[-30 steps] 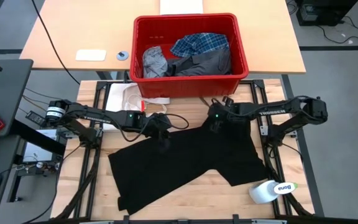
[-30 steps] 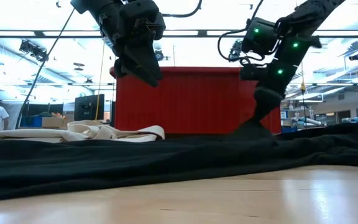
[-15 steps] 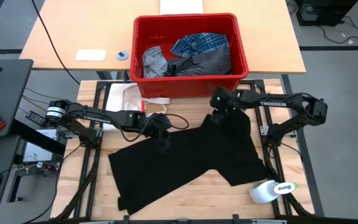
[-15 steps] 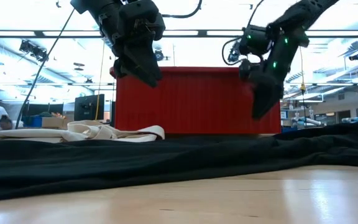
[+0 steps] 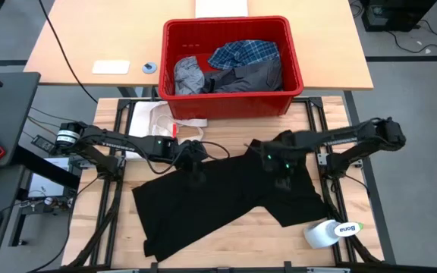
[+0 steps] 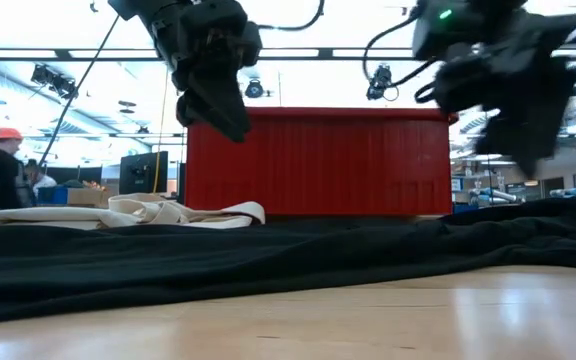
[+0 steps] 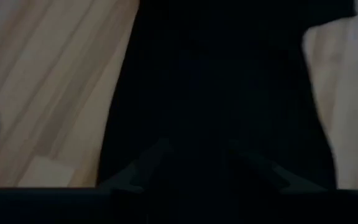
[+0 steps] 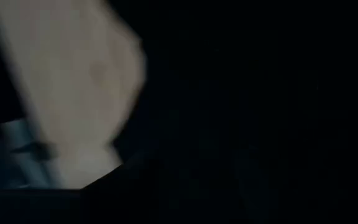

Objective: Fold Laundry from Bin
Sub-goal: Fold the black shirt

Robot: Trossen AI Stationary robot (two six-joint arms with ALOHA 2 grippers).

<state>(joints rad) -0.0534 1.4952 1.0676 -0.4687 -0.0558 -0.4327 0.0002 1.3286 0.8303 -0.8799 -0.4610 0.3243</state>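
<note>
A: Where's the laundry?
B: Black garment (image 5: 226,199) spread on the surface (image 5: 120,243); others in the red bin (image 5: 232,106).
A: End effectors?
B: Left end effector (image 5: 196,171) partly open, empty; right end effector (image 5: 283,180) cannot tell.

The white bottle (image 5: 329,232) at the table's five o'clock corner carries an upside-down label reading "Bona".

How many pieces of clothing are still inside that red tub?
3 visible in the red tub: a light grey one at left, a plaid shirt at back, a dark grey one in front. More may lie underneath.
</note>
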